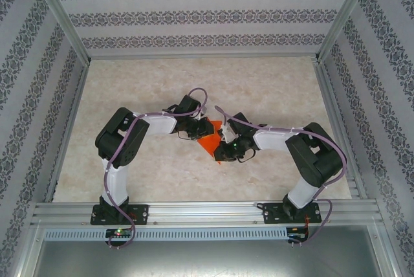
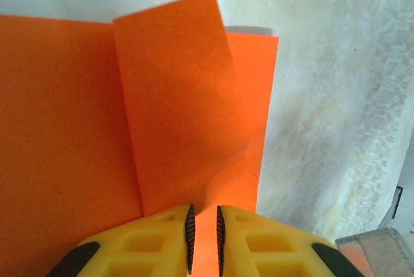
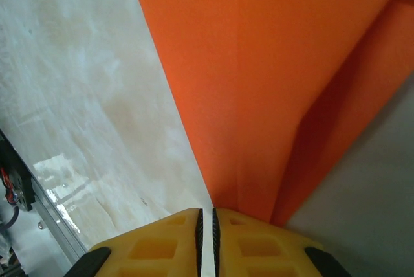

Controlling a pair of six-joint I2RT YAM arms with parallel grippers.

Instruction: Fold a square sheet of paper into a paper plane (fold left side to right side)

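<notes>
- Top external view:
  - The square sheet of paper lies near the middle of the tabletop, a little toward the near edge. From here it shows as a small bright orange-red patch, partly covered.
  - Both arms reach inward and meet over it. The left gripper is at its left side and the right gripper at its right.
- Left wrist view:
  - The left gripper has its yellow fingers drawn almost together, and orange paper fills the thin slot between the ribbed pads – they are over the sheet, not pinching it.
  - The sheet spreads away to the left and ahead. One narrower flap is folded over on top of it, tilted, with its far corner reaching past the sheet's far edge.
  - Pale marbled tabletop shows to the right.
- Right wrist view:
  - The right gripper has its fingers pressed close, leaving only a slit (the paper narrows down into the tips, but they don't nip its edge yet).
  - The sheet fans up and to the right from the tips – a crease runs through it, with a darker shaded fold on the right.
  - Bare tabletop lies to the left.
</notes>
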